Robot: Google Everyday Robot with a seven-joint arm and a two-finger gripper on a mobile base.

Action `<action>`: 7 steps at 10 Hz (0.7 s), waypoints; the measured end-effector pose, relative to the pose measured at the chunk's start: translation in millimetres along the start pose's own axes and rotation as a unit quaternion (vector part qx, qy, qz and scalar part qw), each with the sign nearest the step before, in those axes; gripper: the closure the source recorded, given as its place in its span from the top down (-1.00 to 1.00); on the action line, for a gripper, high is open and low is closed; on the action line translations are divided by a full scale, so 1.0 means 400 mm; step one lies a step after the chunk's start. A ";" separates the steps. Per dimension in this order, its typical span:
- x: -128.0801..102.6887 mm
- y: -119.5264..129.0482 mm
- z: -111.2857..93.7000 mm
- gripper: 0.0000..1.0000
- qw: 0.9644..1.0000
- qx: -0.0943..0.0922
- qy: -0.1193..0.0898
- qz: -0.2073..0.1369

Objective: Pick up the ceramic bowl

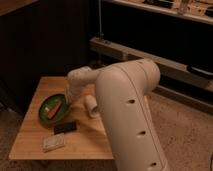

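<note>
Gripper (68, 101) down at the ceramic bowl's (49, 113) right rim, hidden behind the arm (127, 110); grip state cannot be judged.

From where I sit this looks like a dim indoor test space, an office or lab corner and not a kitchen. I see a small wooden table (35, 137) on speckled flooring (190, 130), dark wall panelling (45, 45) behind it, and long metal shelving rails (165, 62) along the back. My gripper (66, 101) hangs over the ceramic bowl (54, 107) on that table, beside a white cup (92, 106).
</note>
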 end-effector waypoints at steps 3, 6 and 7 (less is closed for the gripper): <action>0.044 -0.072 -0.067 -0.99 0.999 0.038 0.020 -0.015; 0.058 -0.079 -0.095 -0.99 0.997 0.059 0.036 -0.015; 0.060 -0.086 -0.112 -0.99 0.997 0.067 0.041 -0.017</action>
